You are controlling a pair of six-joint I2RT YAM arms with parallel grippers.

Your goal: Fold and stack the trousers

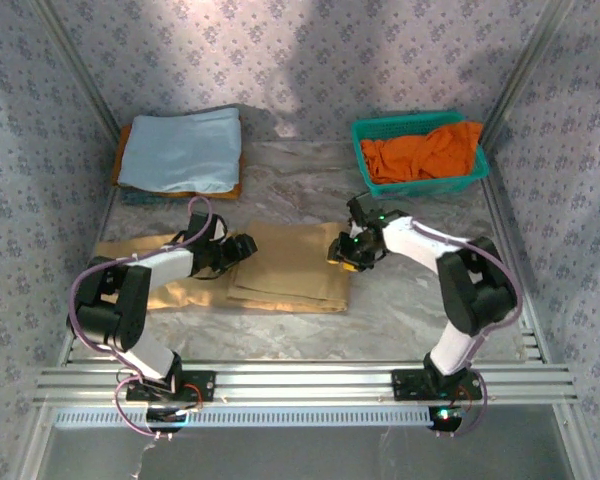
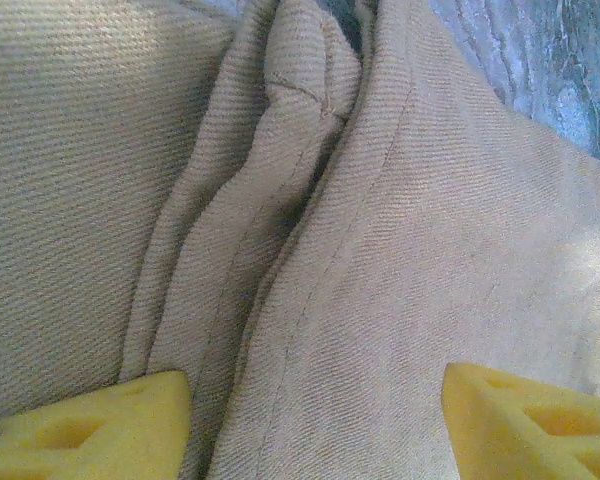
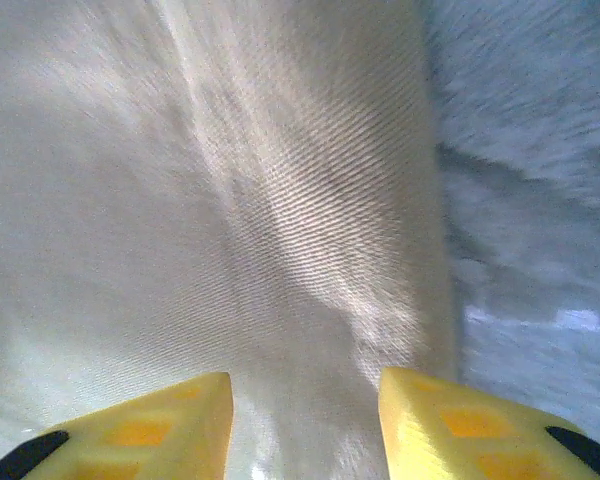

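With the trousers [image 1: 290,265] lying part-folded mid-table [image 1: 410,310], the left gripper [image 2: 315,400] mostly open over a crease and the right gripper [image 3: 305,400] half open at their right edge, both empty, each should pinch all layers squarely before folding.

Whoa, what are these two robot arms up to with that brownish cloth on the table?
Two robot arms are folding tan trousers on the table. The trousers are partly folded, doubled over in the middle with a length trailing left. The left claw is open over creased cloth there, and the right claw is open at the trousers' right edge; neither seems to grip anything. A folded light blue cloth lies at the back left.
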